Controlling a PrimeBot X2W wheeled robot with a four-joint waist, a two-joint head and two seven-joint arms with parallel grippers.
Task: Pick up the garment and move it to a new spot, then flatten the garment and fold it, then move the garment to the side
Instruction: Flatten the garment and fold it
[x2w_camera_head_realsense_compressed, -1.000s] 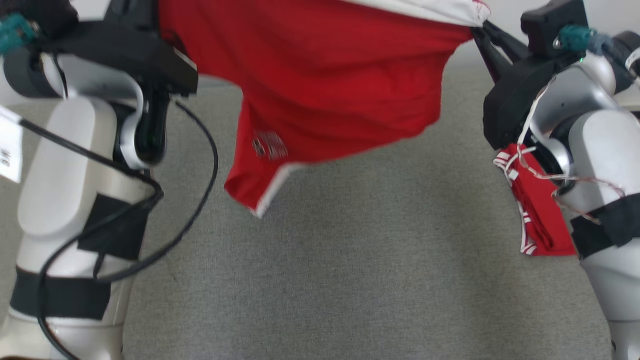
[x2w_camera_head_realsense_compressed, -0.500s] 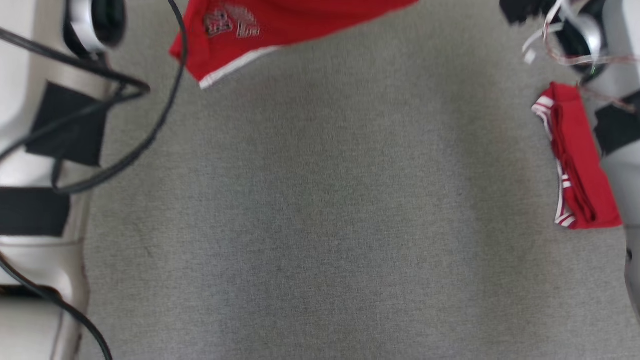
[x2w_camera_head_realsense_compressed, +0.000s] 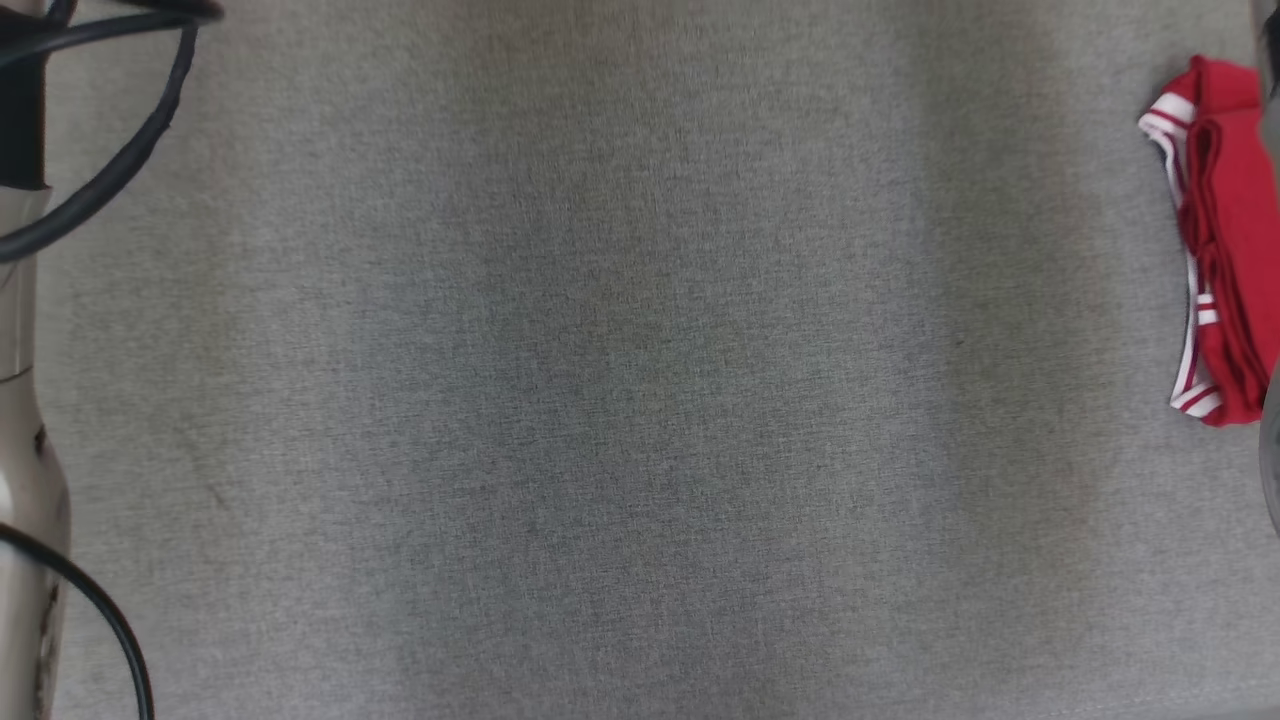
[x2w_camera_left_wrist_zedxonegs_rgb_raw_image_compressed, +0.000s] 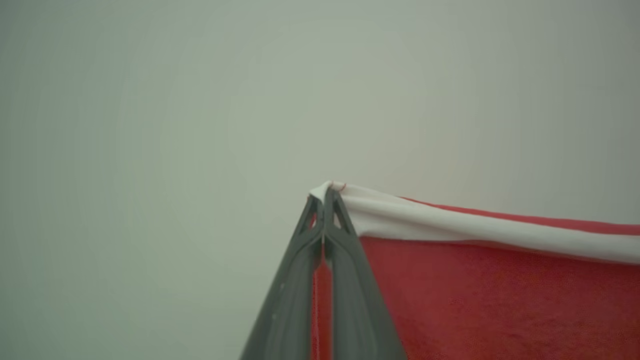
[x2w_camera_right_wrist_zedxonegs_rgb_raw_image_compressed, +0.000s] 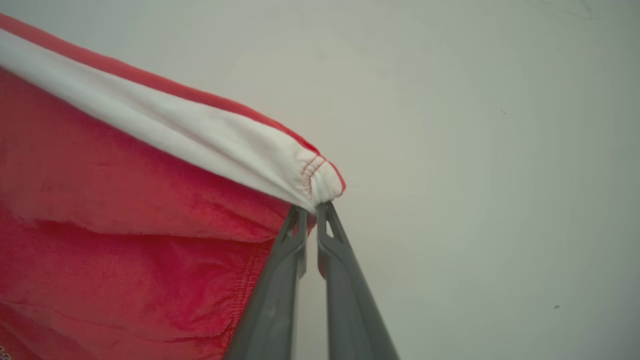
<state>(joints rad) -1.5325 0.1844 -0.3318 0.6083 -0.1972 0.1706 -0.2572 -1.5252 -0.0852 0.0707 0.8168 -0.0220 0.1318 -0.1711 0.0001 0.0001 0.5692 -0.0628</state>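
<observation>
Where our left hand (x2w_camera_left_wrist_zedxonegs_rgb_raw_image_compressed: 324, 200) clamps tight, it pinches one end of the soft red garment with a broad white band (x2w_camera_left_wrist_zedxonegs_rgb_raw_image_compressed: 500, 290). Our right hand (x2w_camera_right_wrist_zedxonegs_rgb_raw_image_compressed: 311, 212) is clenched on the band's gathered, red-stitched other end. The cloth is held aloft before a plain pale wall (x2w_camera_left_wrist_zedxonegs_rgb_raw_image_compressed: 200, 125). On the grey woven bench (x2w_camera_head_realsense_compressed: 640, 400), a folded red cloth with white stripes (x2w_camera_head_realsense_compressed: 1225, 250) lies at the right edge.
</observation>
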